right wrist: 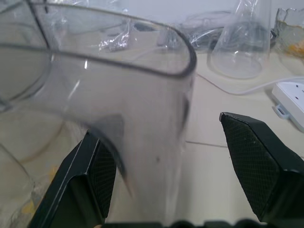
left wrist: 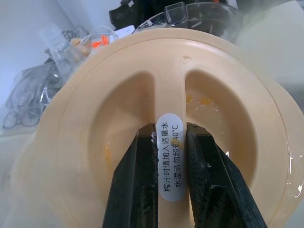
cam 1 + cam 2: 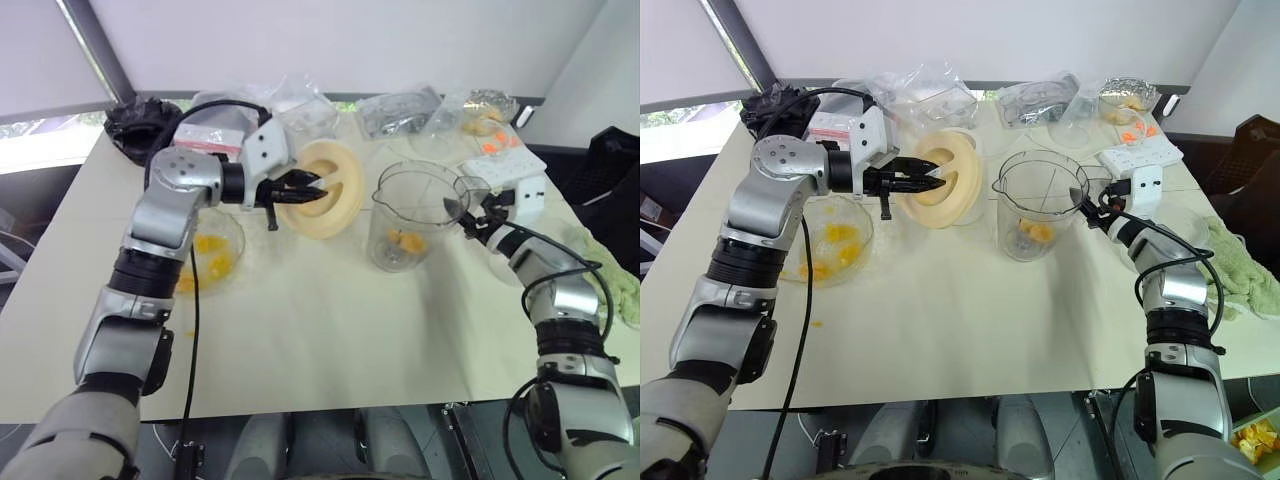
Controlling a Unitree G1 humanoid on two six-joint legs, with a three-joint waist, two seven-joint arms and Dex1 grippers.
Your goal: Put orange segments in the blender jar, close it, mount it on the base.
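The blender jar (image 3: 392,222) stands upright and uncovered at mid-table, a few orange segments (image 3: 405,242) lying at its bottom. My left gripper (image 3: 315,187) is shut on the centre rib of the round cream lid (image 3: 342,205), which it holds lifted and tilted on edge just left of the jar. The left wrist view shows the black fingers (image 2: 137,180) pinching the rib of the lid (image 2: 95,118). My right gripper (image 3: 468,215) is open at the jar's right side. In the right wrist view the jar's clear handle side (image 1: 156,99) stands between its spread fingers (image 1: 256,156). The base is out of view.
A glass bowl (image 3: 232,232) holding more orange pieces sits under my left forearm. A white power strip (image 3: 505,160), plastic bags (image 3: 400,110) and a black bundle (image 3: 140,125) line the back edge. A green cloth (image 3: 1240,270) lies at the right edge.
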